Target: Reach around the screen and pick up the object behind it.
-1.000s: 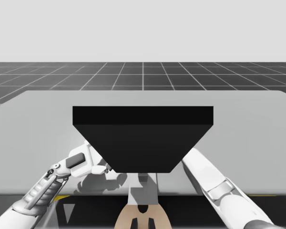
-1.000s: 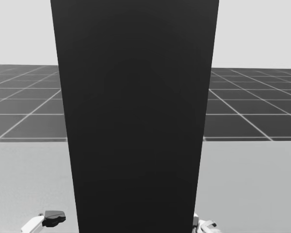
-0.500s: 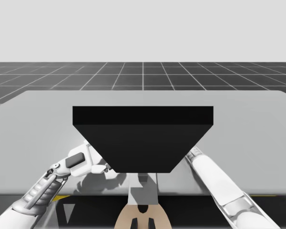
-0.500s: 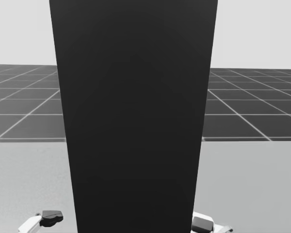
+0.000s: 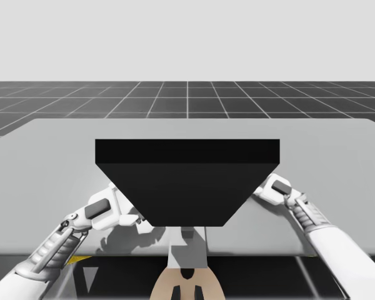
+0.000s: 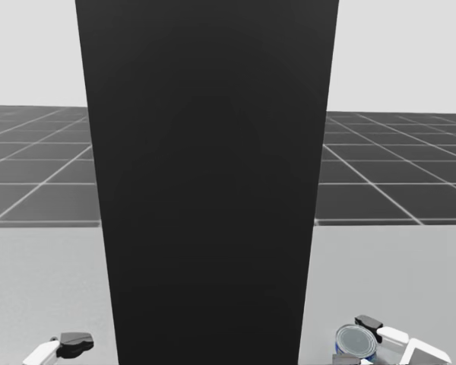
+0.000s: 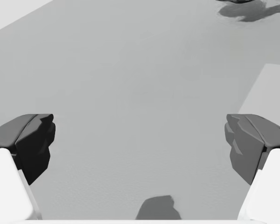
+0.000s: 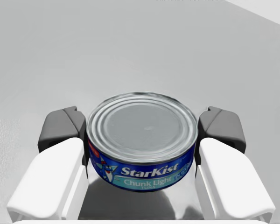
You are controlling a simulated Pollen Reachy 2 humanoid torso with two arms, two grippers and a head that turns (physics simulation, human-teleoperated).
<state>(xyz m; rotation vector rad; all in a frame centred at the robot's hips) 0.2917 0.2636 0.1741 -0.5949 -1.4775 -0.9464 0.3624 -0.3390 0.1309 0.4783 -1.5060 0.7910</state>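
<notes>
Swung out to the right since the earlier frame, the right end effector (image 8: 141, 127) is seen clamped on the flat blue can (image 6: 356, 342), lower right in the head view. The left end effector (image 7: 140, 140) is held wide over the counter (image 7: 130, 70). The black screen (image 5: 187, 181) looks rounded and the grasp made, so probably only lifting is left.

The blue can (image 8: 142, 140) has a bright metal lid, smooth with pressed rings, and a glossy printed wrapper. My right pincer (image 8: 142, 126) is smooth white plastic with matt dark-grey pads (image 8: 60, 127). The screen (image 5: 187, 181) is matt black and the desk (image 5: 50, 156) matt grey.
</notes>
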